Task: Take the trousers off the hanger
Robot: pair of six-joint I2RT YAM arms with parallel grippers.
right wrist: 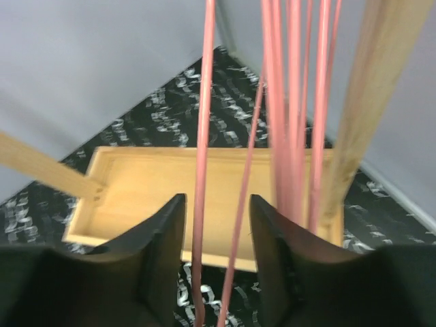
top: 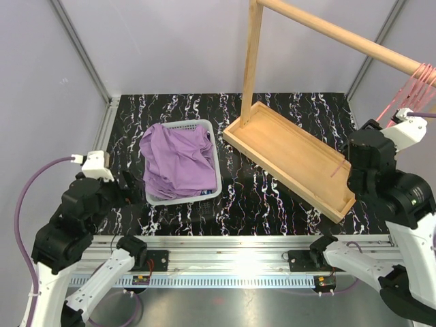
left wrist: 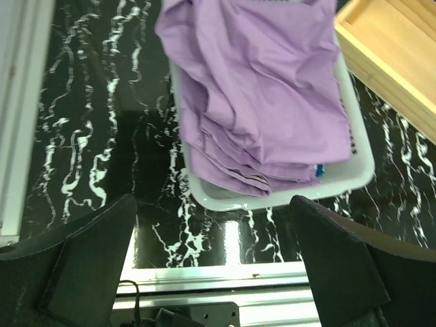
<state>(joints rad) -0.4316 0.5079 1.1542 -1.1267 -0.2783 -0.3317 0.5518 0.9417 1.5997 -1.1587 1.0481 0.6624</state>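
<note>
1. Lilac-purple trousers (top: pixel 177 162): heaped in the white basket (top: pixel 182 199), off the hangers, draped over its far-left rim.
2. Plain matte cloth, folded in loose layers with soft creases, edges stacked at the near end.
3. Scrap of blue cloth (left wrist: pixel 318 170): peeking from under the lilac layers at the basket's near-right corner, too little showing to tell more.
4. Basket: on the black, white-veined tabletop (top: pixel 293 105), left of the wooden rack (top: pixel 293 153).
5. Pink hangers (top: pixel 417 85): bunched at the right end of the rack's rail.
6. Left jaws: spread wide, gripping nothing, over the tabletop's near edge just before the basket.
7. Right jaws: parted, up among the hangers, thin pink wires running between them, none clamped.
</note>
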